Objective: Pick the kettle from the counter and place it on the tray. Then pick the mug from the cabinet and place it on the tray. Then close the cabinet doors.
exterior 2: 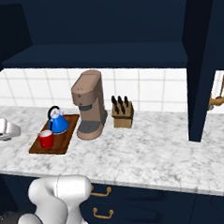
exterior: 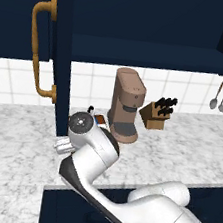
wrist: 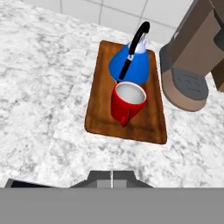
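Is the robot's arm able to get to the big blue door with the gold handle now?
Probably yes. The open cabinet door hangs right beside the arm, its brass handle bare, and the shut end effector holds nothing.

Soft, even light falls on the marble tabletop (exterior 2: 149, 151) and no single lamp can be made out. The white wall tiles (exterior 2: 155, 90) read bright, while the cabinet (exterior 2: 104, 25) interior is very dim, nearly black toward its far corners. Shadows are faint: a soft dark patch lies under the coffee machine (exterior 2: 89, 106), and the mug (wrist: 127, 103) casts a weak one on the tray (wrist: 98, 109). There is no glare apart from a mild sheen on the kettle (wrist: 131, 65). All three views are slightly soft and low in detail, with no edge distortion or motion blur.
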